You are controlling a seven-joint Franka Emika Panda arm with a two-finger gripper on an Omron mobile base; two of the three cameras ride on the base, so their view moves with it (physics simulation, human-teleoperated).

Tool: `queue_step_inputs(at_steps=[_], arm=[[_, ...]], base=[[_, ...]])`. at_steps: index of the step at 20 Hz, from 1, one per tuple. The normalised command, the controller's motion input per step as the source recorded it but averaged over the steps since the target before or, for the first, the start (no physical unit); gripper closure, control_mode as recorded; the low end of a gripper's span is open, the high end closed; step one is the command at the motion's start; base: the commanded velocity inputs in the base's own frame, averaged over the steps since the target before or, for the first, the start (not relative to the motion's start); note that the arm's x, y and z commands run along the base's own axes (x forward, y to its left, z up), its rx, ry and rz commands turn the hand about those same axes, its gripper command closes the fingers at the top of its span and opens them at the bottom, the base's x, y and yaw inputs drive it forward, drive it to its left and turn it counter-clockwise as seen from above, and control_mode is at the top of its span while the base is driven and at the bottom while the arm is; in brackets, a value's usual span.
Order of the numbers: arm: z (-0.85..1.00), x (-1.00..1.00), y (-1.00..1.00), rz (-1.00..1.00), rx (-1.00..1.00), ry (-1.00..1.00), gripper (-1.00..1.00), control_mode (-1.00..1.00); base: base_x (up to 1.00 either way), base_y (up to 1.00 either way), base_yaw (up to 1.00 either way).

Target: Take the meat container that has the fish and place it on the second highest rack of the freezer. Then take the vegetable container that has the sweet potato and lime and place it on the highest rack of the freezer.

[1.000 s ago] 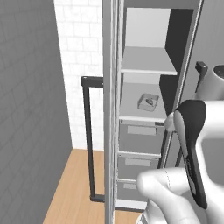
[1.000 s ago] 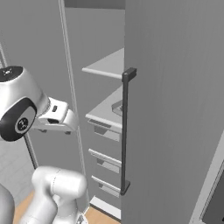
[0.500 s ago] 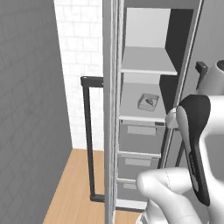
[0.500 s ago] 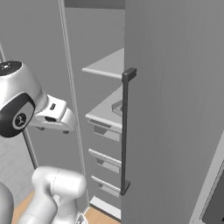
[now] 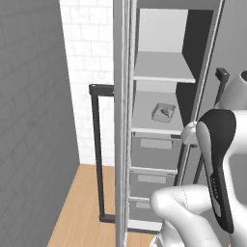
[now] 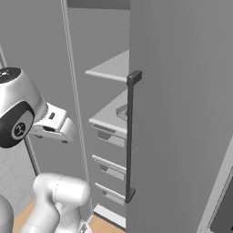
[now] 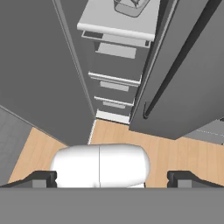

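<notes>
Fish [image 5: 165, 112] sits in its container [image 5: 163, 112] on the second rack [image 5: 154, 125] of the freezer [image 5: 166, 144], near that shelf's right edge, so we judge the first half of the task done. Our jaws [image 7: 112, 177] stand wide apart and hold nothing. The hand view looks down past them at the wood floor [image 7: 175, 151] and the foot of the freezer, which suggests the hand is clear of the shelves and free for the next fetch. Beyond the jaws the same container [image 7: 131, 5] shows toward the front right of its shelf, above the grey drawers [image 7: 114, 70]. The top rack [image 5: 164, 67] above it is bare, kept for the vegetable container. Both doors hang open: the left one's black handle [image 5: 98, 154] stands over the floor, the right door [image 6: 182, 113] with its handle [image 6: 130, 136] screens much of the interior. We cannot find the sweet potato or lime; we judge they must be sought elsewhere.
</notes>
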Motion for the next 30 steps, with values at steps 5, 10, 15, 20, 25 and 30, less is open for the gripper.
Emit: queue_step_inputs(at_steps=[5, 10, 15, 20, 25, 30], arm=[[0.05, 0.00, 0.00, -0.01, 0.00, -0.01, -1.00, -1.00], [0.03, -0.01, 0.00, 0.00, 0.00, 0.00, -1.00, 1.00], [0.00, 0.00, 0.00, 0.00, 0.00, 0.00, -1.00, 1.00], [0.00, 0.00, 0.00, 0.00, 0.00, 0.00, -1.00, 1.00], [0.00, 0.00, 0.00, 0.00, 0.00, 0.00, -1.00, 1.00], [0.00, 0.00, 0.00, 0.00, 0.00, 0.00, -1.00, 1.00]], base=[[0.00, 0.00, 0.00], [-0.47, -0.09, -0.03], [-1.00, -0.25, -0.17], [-0.32, -0.68, -0.42], [0.13, -0.93, -0.53], [0.32, -0.99, -0.47]])
